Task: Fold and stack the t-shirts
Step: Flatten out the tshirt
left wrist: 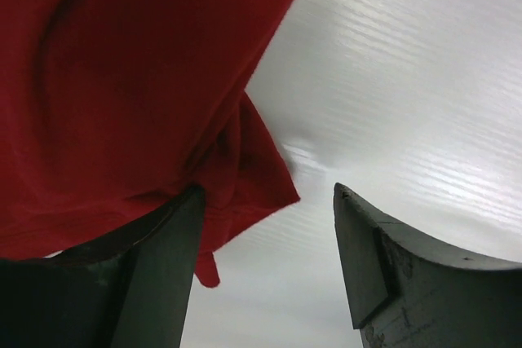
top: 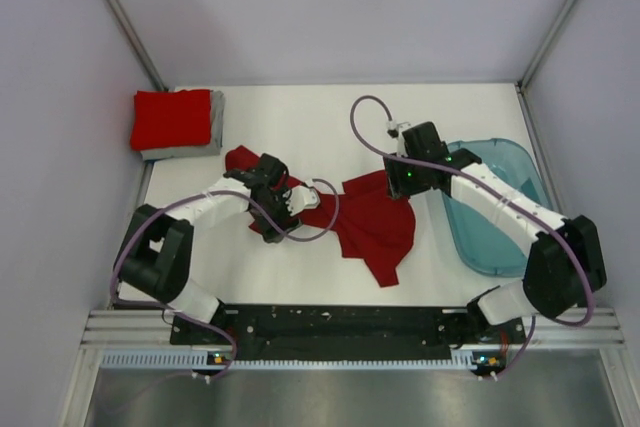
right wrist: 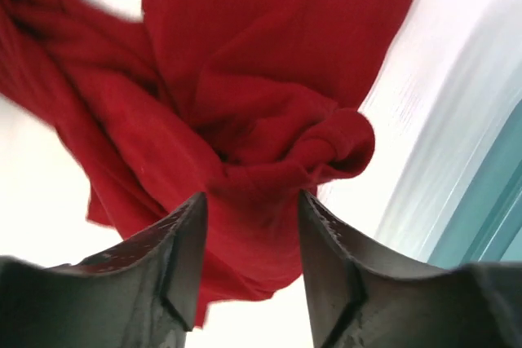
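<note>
Red cloth sprawls across the middle of the white table (top: 300,117): the dark red t-shirt (top: 375,222) lies unfolded and rumpled, one end reaching left under the left arm and the broader part spread near the right arm, with a corner pointing toward the near edge.

The left gripper (top: 305,197) is low over the shirt's left part. In its wrist view the left gripper (left wrist: 269,193) has its jaws wide apart with bare table showing in the gap. The dark red t-shirt (left wrist: 122,79) lies under and beyond one of its fingers (left wrist: 163,258), and a corner of it reaches between the two.

The right gripper (top: 392,187) is at the shirt's far right edge. In its wrist view the right gripper (right wrist: 251,197) has its jaws partly parted, and a knotted bunch of the dark red t-shirt (right wrist: 245,79) sits just beyond and between the tips. The view is blurred, so the cloth seems loose rather than pinched.

At the far left corner, well apart from both arms, the brighter red t-shirt (top: 172,119) lies folded on top of the folded grey t-shirt (top: 195,150). A translucent teal tub (top: 510,162) sits at the right side of the table, beneath the right arm.
</note>
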